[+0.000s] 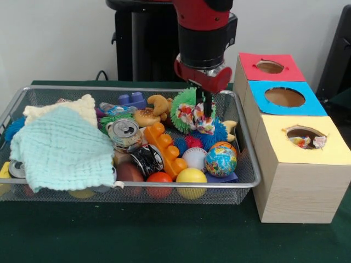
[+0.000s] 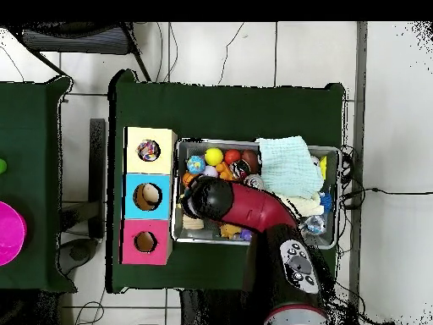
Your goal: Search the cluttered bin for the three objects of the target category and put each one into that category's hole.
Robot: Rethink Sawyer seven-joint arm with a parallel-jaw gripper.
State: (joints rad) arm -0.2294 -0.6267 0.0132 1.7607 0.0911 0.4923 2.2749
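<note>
While the gripper [image 1: 208,104] grasps the patterned cloth bundle [image 1: 196,117] above the basket [image 1: 241,183], lifting straight up should clear the spiky toys beside it.

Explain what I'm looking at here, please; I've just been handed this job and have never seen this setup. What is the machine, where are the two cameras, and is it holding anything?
The machine is a red and black robot arm with one hand at its tip. One picture is taken from across the table, facing the robot; the other looks straight down from above, with the robot's base at the bottom.

On the green table sits a wire mesh bin full of clutter: a pale green cloth, a drink can, an orange toy brick, a globe ball, a yellow ball and more. Beside it stands a wooden box with three holes, topped red, blue and yellow; something colourful already lies in the yellow hole.

The hand is above the bin, its dark fingers around a multicoloured bundle in front of a spiky green ball. It looks gripped, though I cannot be sure.
</note>
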